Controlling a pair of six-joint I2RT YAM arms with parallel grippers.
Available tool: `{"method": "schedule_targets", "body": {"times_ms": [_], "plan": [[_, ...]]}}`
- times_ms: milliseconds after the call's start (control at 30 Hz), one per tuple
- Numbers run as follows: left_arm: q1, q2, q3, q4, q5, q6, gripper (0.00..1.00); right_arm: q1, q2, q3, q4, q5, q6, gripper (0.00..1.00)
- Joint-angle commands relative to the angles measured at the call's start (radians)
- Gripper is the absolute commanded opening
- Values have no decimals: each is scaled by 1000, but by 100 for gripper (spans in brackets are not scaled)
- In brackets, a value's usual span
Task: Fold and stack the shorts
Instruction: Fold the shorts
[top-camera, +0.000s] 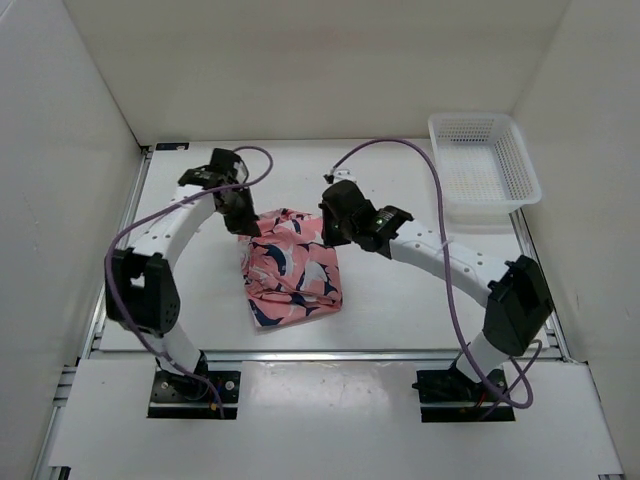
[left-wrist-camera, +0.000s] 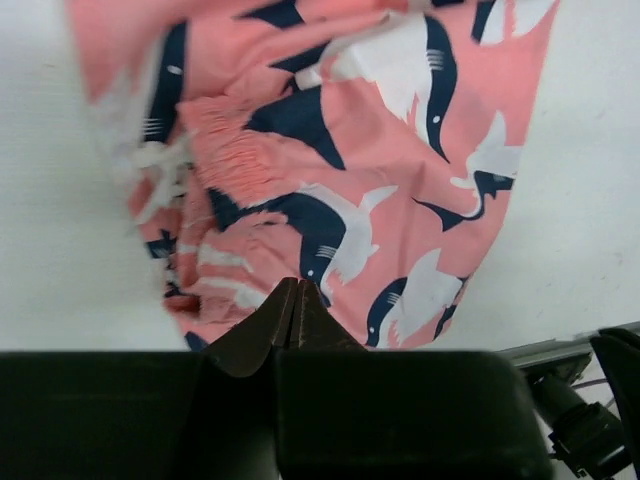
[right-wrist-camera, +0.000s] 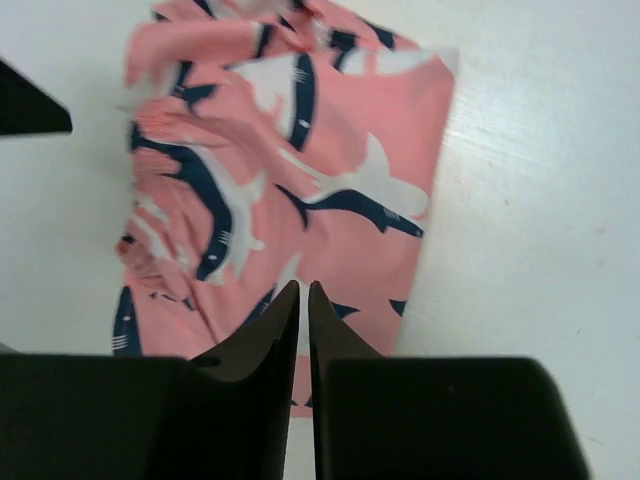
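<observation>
White worktop (top-camera: 400, 300), walled in white on three sides, is seen from above w/ both arms bent inward over it. Shorts (top-camera: 292, 268) are laid at approx. the centre of it, between the two arms, folded into a rough rectangle w/ the shark print up. Some bunching and a gathered waistband section are seen on the left arm's side; the right arm's side is flatter, w/ a straight edge.

L tool (top-camera: 243, 222) is held at the far left corner of the shorts. In the left wrist view its fingertips (left-wrist-camera: 298, 295) are pressed together w/ no gap, over the near edge of the cloth (left-wrist-camera: 340, 180). Whether any fabric is nipped between them cannot be told.

R tool (top-camera: 335, 228) is held at the far right corner. In the right wrist view (right-wrist-camera: 303, 292) its fingers are clenched to a thin slit, above the print (right-wrist-camera: 290, 170); again, a pinch of cloth cannot be confirmed.

Purple cables are looped above each arm. Mesh basket (top-camera: 480, 165) is set at the far right corner of the worktop, well apart from the shorts.
</observation>
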Motion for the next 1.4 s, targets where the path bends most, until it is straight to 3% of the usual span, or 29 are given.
{"method": "schedule_targets", "body": {"times_ms": [0, 233, 400, 533, 733, 767, 800, 867, 900, 1000, 1033, 1067, 1233, 1367], "plan": [[-40, 78, -26, 47, 12, -24, 10, -20, 60, -28, -9, -119, 65, 11], [-40, 243, -17, 57, -98, -15, 10, -42, 291, 15, -12, -171, 87, 7], [-51, 364, 47, 57, -132, -15, 10, -92, 446, 84, -104, -150, 244, 0], [-99, 479, 240, 0, -141, -15, 10, -156, 509, 105, -139, -138, 354, 0], [-117, 663, 565, -112, -141, -4, 10, -221, 491, 168, -170, -16, 362, 0], [-117, 683, 608, -135, -141, -4, 10, -230, 491, 187, -181, -16, 345, 3], [-117, 697, 650, -160, -141, 6, 10, -241, 477, 204, -181, -16, 323, 13], [-117, 683, 697, -187, -141, 16, 20, -253, 444, 228, -169, 6, 244, 42], [-117, 659, 698, -187, -141, 16, 42, -253, 402, 243, -168, 29, 224, 76], [-117, 544, 678, -160, -131, 16, 83, -242, 321, 254, -168, 106, 184, 100], [-117, 492, 678, -160, -131, 16, 96, -233, 298, 254, -178, 115, 174, 100], [-117, 464, 664, -160, -120, 16, 99, -233, 272, 254, -178, 129, 173, 100], [-126, 213, 564, -160, -190, 36, 99, -233, 20, 144, -251, 264, 184, 100], [-105, -104, 396, -129, -200, 60, 99, -233, -194, 17, -345, 390, 195, 100]]}}
